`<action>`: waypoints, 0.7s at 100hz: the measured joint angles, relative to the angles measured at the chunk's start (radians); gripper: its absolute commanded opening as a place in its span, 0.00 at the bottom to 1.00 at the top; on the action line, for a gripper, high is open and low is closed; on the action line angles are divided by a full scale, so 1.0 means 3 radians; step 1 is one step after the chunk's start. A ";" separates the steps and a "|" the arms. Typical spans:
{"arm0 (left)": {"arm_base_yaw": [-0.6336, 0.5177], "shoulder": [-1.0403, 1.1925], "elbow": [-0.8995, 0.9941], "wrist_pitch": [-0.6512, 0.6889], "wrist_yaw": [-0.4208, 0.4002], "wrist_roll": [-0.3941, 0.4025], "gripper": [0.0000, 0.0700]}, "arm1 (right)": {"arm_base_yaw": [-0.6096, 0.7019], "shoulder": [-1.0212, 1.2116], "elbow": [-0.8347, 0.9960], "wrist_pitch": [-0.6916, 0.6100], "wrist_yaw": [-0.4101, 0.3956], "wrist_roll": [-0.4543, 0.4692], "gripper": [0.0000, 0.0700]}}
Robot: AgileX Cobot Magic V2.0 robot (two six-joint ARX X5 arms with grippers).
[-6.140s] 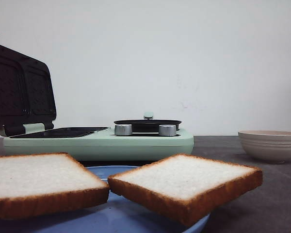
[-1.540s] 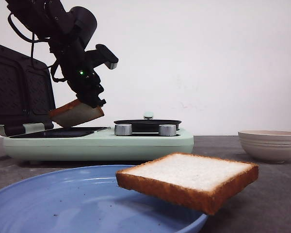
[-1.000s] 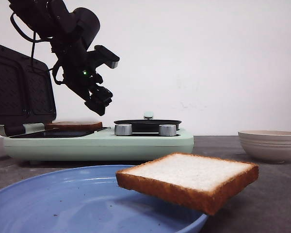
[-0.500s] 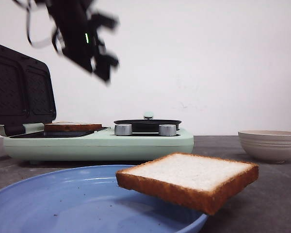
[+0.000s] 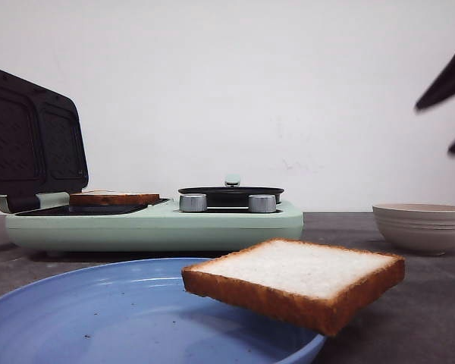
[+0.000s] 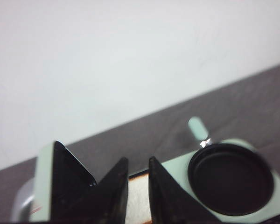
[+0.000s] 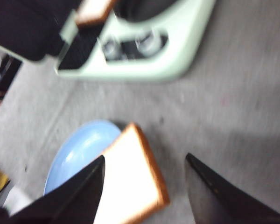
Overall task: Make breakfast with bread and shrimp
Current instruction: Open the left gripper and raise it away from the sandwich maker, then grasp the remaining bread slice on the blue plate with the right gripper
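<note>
Front view has one bread slice (image 5: 294,280) hanging half off the blue plate (image 5: 121,318), the other slice (image 5: 114,199) lying flat in the green sandwich maker (image 5: 155,224). Right gripper (image 7: 144,189) hovers above the plate slice, jaws wide with nothing in them. Left gripper (image 6: 138,186) looks nearly closed, empty. Bread's light and squishy, so I'd pinch it gently at the overhanging crust edge. Can't see any shrimp.

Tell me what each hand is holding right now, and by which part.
Nothing is held. The left hand is nearly closed and empty above the slice on the sandwich maker; the right hand is open above the slice on the blue plate.
</note>
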 measured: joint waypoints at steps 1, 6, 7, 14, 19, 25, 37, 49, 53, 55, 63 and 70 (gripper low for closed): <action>0.0000 -0.0036 0.0000 -0.0023 0.0000 -0.0003 0.00 | 0.0008 0.0032 0.0001 -0.0001 -0.0008 0.0005 0.48; 0.0000 -0.0209 0.0000 -0.0126 0.0004 -0.0019 0.00 | 0.0046 0.0170 0.0004 -0.0033 -0.0061 0.0017 0.53; 0.0000 -0.0242 0.0000 -0.0148 0.0005 -0.0025 0.00 | 0.0053 0.0197 0.0005 -0.0039 -0.0074 0.0015 0.54; -0.0001 -0.0453 0.0000 -0.0284 0.0008 -0.0060 0.00 | 0.0113 0.0395 0.0005 -0.0081 -0.0186 0.0018 0.68; -0.0001 -0.0589 0.0000 -0.0362 0.0008 -0.0081 0.00 | 0.0165 0.0543 0.0005 -0.0088 -0.0262 0.0022 0.74; -0.0001 -0.0746 0.0000 -0.0422 0.0009 -0.0111 0.00 | 0.0228 0.0703 0.0005 -0.0085 -0.0281 0.0034 0.75; -0.0019 -0.1024 0.0000 -0.0439 0.0009 -0.0150 0.00 | 0.0313 0.0994 0.0005 -0.0060 -0.0263 0.0041 0.75; -0.0056 -0.1236 0.0000 -0.0454 0.0009 -0.0151 0.00 | 0.0337 0.1251 0.0005 0.0045 -0.0263 0.0041 0.75; -0.0070 -0.1289 0.0003 -0.0467 0.0009 -0.0151 0.00 | 0.0352 0.1325 0.0005 0.0081 -0.0264 0.0042 0.75; -0.0074 -0.1308 0.0005 -0.0474 0.0009 -0.0151 0.00 | 0.0354 0.1359 0.0005 0.0106 -0.0264 0.0041 0.75; -0.0085 -0.1339 0.0008 -0.0505 0.0008 -0.0153 0.00 | 0.0379 0.1494 0.0005 0.0219 -0.0292 0.0043 0.75; -0.0098 -0.1340 0.0008 -0.0546 0.0009 -0.0154 0.00 | 0.0422 0.1606 0.0005 0.0343 -0.0371 0.0047 0.75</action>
